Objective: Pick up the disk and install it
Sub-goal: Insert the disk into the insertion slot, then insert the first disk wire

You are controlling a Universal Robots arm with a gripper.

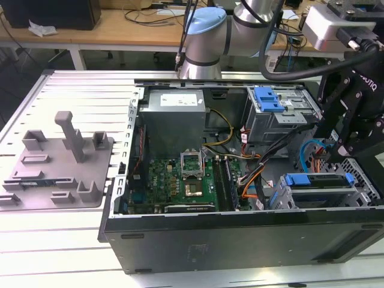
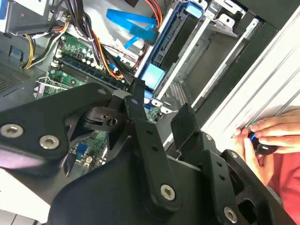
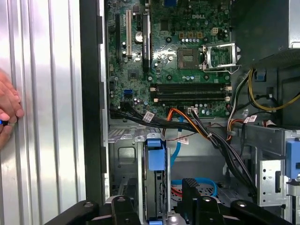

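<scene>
The disk, silver with a blue plastic bracket, stands on edge in the drive cage at the front corner of the open computer case, on the exterior view's right. My gripper hangs just above that cage. In both wrist views its two black fingers are spread apart with nothing between them, so it is open. In the first wrist view the disk's blue tab lies beyond the fingertips, in line with the gap. In the second wrist view, past my gripper, the blue bracket sits in the cage slot.
A second cage with a blue latch stands at the case's back right. The grey power supply, motherboard and loose cables occupy the case. A grey fixture plate lies on the left. A person's hand rests beside the case.
</scene>
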